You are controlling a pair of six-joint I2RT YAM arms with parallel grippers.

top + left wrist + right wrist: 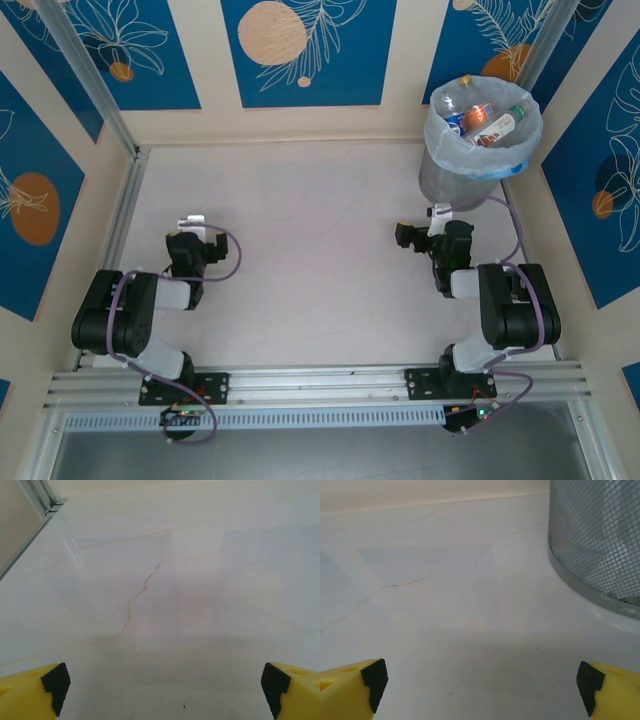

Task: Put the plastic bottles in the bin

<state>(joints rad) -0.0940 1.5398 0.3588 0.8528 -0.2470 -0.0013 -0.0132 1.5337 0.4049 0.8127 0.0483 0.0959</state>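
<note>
sitting in bin (447,178): several plastic bottles (492,126)

Bare tabletop (320,200) lies open from nine through twelve o'clock. The bin (450,185) blocks the two-o'clock corner, near the right hand (480,687).

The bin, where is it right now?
Top view: the bin stands in the far right corner of the table, just beyond the right arm, plastic bottles inside. Its mesh wall occupies the right wrist view's upper right.
</note>
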